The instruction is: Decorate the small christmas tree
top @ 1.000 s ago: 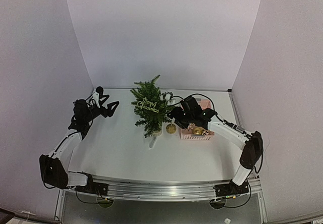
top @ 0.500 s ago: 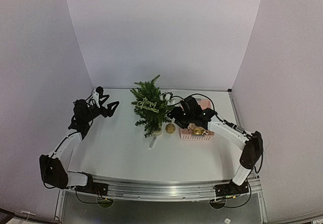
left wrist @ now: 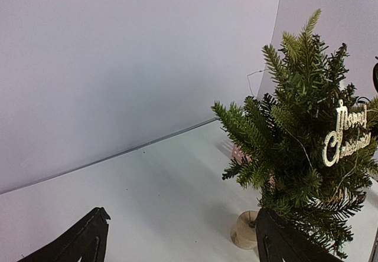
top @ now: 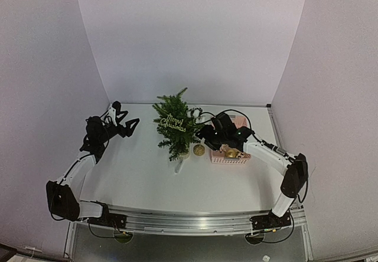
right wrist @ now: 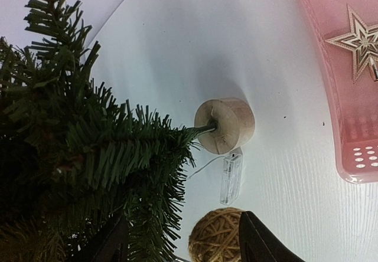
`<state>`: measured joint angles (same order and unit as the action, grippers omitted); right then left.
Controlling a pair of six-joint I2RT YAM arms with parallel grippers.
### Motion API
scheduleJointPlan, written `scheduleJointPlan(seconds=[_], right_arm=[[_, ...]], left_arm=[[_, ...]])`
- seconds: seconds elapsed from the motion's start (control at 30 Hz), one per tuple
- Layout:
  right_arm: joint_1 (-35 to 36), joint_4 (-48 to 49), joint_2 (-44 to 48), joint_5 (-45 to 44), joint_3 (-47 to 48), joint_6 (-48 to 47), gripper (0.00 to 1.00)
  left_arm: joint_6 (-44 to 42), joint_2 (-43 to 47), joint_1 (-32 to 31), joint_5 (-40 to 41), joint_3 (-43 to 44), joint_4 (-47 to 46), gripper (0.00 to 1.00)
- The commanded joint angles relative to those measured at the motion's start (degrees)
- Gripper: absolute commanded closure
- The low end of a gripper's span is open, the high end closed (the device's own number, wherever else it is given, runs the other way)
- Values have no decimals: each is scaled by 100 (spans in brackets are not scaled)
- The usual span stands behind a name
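Observation:
The small christmas tree [top: 175, 126] stands mid-table on a pale round wooden base [right wrist: 225, 125], with a white "Merry Christmas" sign [left wrist: 345, 133] hanging in its branches. My right gripper [top: 202, 135] is low at the tree's right side and open. A gold twine ball [right wrist: 216, 237] lies below and beyond its fingertips, close to the right finger [right wrist: 266, 241]; it is narrower than the gap. My left gripper [top: 126, 119] hovers open and empty left of the tree [left wrist: 301, 126], its fingers [left wrist: 88, 241] spread wide.
A pink basket [top: 230, 156] with ornaments sits right of the tree; a wooden star [right wrist: 359, 41] lies in it. A clear battery box [right wrist: 231, 178] on a thin wire lies by the tree base. White walls enclose the table on three sides.

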<state>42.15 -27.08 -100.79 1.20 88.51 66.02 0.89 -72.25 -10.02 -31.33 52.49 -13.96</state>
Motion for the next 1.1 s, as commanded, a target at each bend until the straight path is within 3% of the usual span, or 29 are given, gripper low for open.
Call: scheduleJointPlan(seconds=[0.0,1.07], right_arm=[[43,-52,389,-218,128,-93,38],[41,-155,748,-167,-111,-141,37]], left_arm=[[-80,193,30,9,92,-116,13],[-247,184,30,11,108,-99,13]])
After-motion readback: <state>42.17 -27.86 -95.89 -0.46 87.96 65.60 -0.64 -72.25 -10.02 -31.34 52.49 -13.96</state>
